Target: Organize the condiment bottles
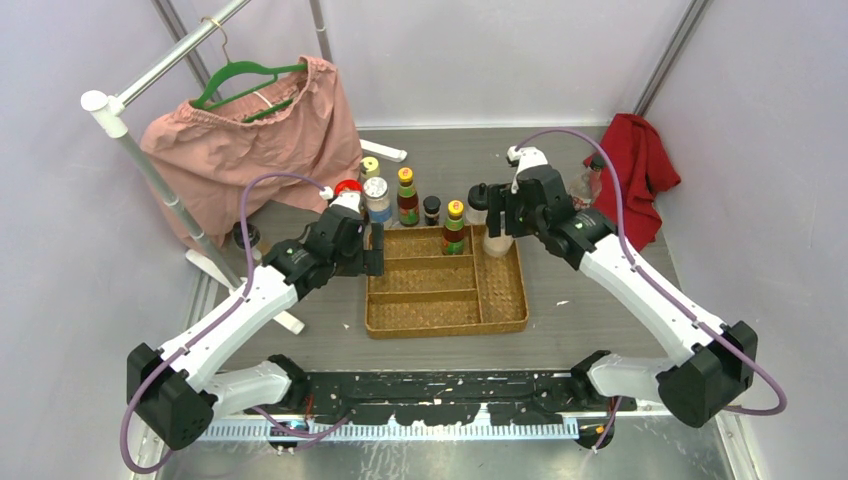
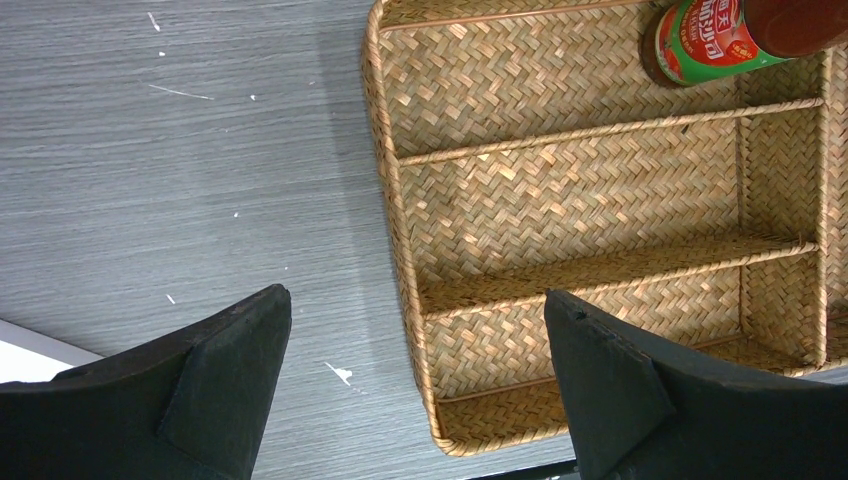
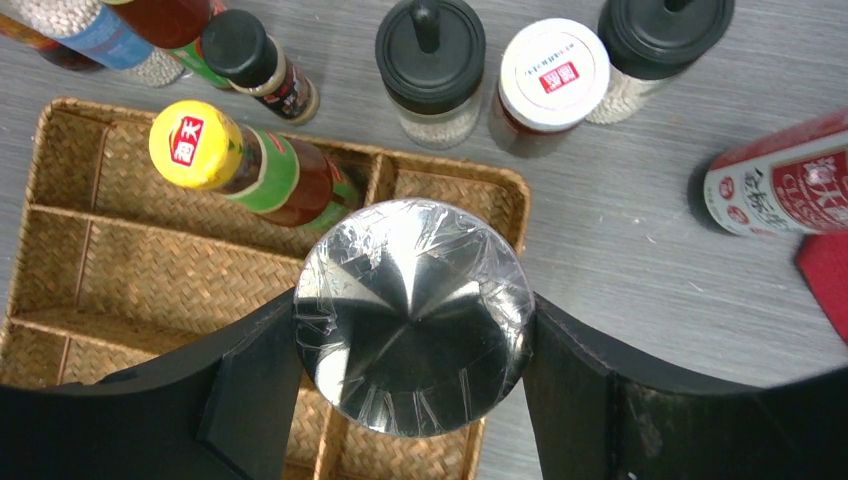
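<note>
My right gripper [image 3: 412, 345] is shut on a clear shaker with a silver lid [image 3: 413, 300], held upright over the far right corner of the tan woven tray [image 3: 60, 250]; both also show in the top view [image 1: 497, 238]. A yellow-capped sauce bottle [image 3: 245, 160] stands in the tray's far compartment [image 1: 454, 228]. My left gripper [image 2: 420, 370] is open and empty, over the tray's left rim [image 2: 395, 200]. More bottles stand behind the tray: a red-lidded one [image 1: 347, 188], a clear shaker [image 1: 378, 200], a yellow-capped one [image 1: 406, 195], a black-capped one [image 1: 431, 210].
Two black-lidded jars [image 3: 430, 60] [image 3: 660, 40] and a white-lidded jar [image 3: 550, 80] stand right behind the tray. A red-labelled bottle [image 3: 780, 185] stands by the red cloth [image 1: 640, 170]. A rack with a pink garment [image 1: 250, 130] stands far left.
</note>
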